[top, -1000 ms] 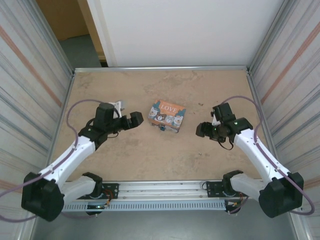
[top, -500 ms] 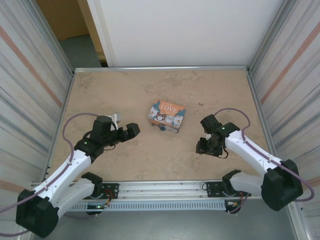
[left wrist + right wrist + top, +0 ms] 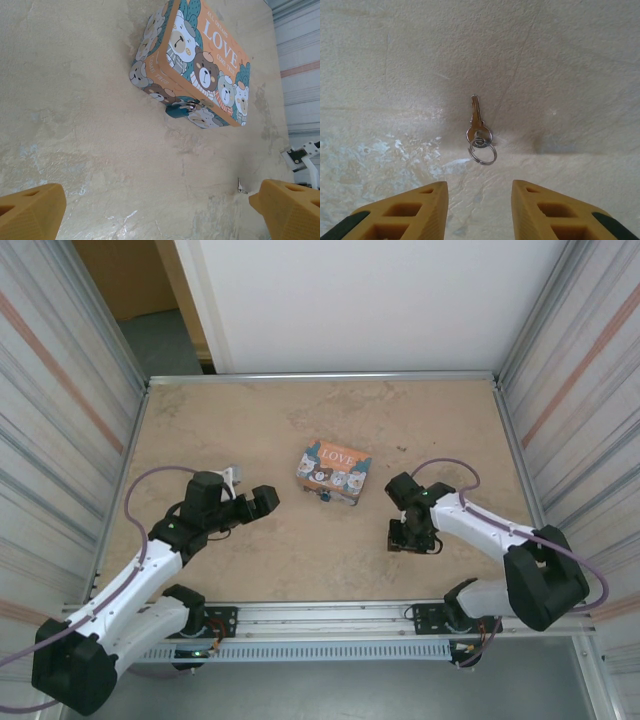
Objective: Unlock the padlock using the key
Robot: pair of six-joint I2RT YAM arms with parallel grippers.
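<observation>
Well, my right pincer (image 3: 479, 190) hangs part-open and empty just short of the key (image 3: 477, 122), flat on the desk (image 3: 580, 70); likely light, stiff and slippery, so I'd pinch its round head.

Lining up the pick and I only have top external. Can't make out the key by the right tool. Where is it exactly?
Observer: In the right wrist view the key lies flat on the table, just beyond the right tool, in line with its gap but outside it.
Operator: Anything attached to it?
Observer: A small split ring goes through its head, on the side nearer the tool. The blade points away.
Operator: And the padlock?
Observer: In the left wrist view the blue padlock hangs at the latch on the long side of the LOVE box.
</observation>
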